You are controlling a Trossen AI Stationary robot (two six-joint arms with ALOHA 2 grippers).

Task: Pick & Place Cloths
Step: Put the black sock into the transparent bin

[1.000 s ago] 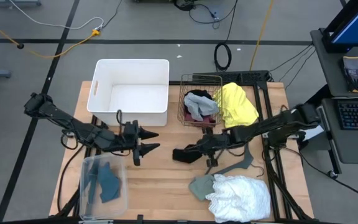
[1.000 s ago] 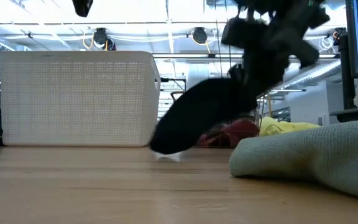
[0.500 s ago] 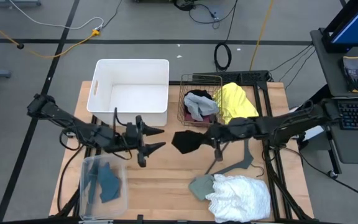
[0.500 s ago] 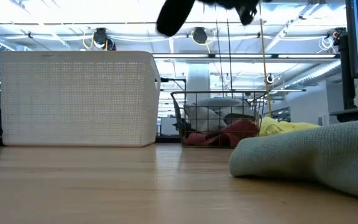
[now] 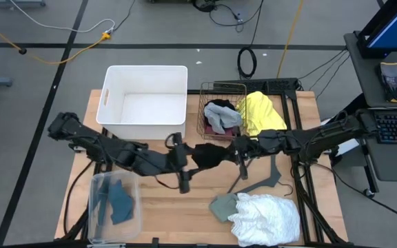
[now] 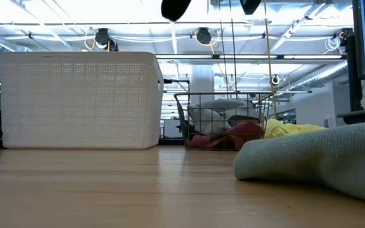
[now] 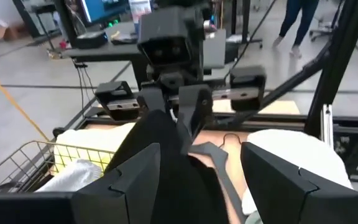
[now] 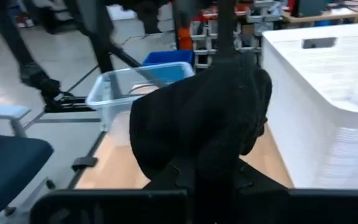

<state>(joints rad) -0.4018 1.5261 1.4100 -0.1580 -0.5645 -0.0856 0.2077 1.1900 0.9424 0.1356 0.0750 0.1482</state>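
The step in hand looks like a mid-air handover of the soft black cloth garment [image 5: 209, 156], and to do it well the left gripper [image 5: 185, 157] should get its dark fingers [image 7: 135, 177] well around a thick fold and close firmly before the right gripper [image 5: 237, 150] lets go — a thin edge would likely slip. The right gripper is clamped tight on the garment, which hangs bunched above the bare wooden table [image 5: 178, 207], just in front of the wire basket. The left gripper stands partly open at the garment's opposite end, its fingers either side of the fabric — whether they touch it cannot be told.
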